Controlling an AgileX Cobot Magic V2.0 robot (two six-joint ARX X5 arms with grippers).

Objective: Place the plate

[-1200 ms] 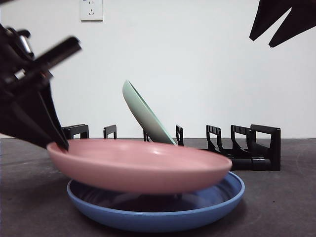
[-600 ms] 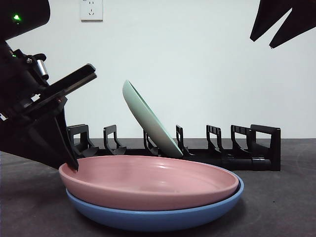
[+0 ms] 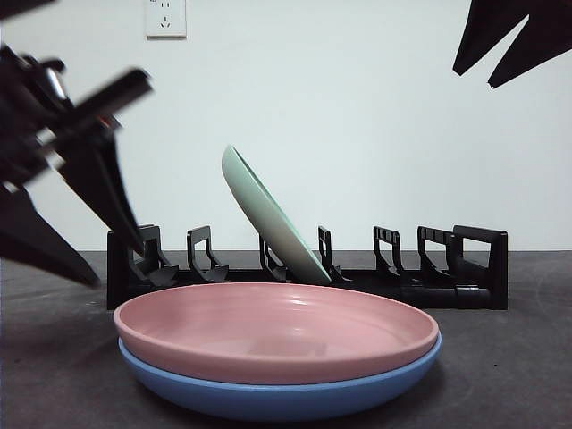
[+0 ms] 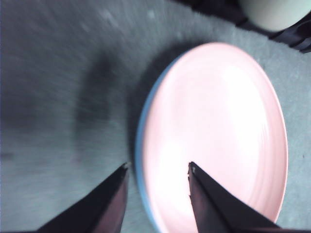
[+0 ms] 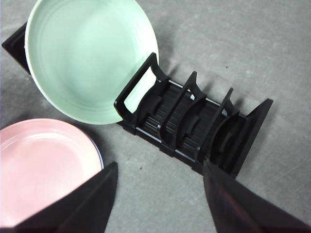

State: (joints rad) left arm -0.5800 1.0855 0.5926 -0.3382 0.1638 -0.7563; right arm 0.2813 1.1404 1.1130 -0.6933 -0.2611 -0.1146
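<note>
Left wrist view: left gripper [image 4: 158, 167] jaws apart, empty, above pink plate [image 4: 218, 136].

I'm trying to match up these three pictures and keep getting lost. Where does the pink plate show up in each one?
Front view: the pink plate lies low in the middle, stacked on a blue plate.
Left wrist view: it fills the right half, just beyond the open left gripper.
Right wrist view: only part shows, at the lower left.
Shared landmark: the green plate leaning in the black rack, seen in all three.
</note>
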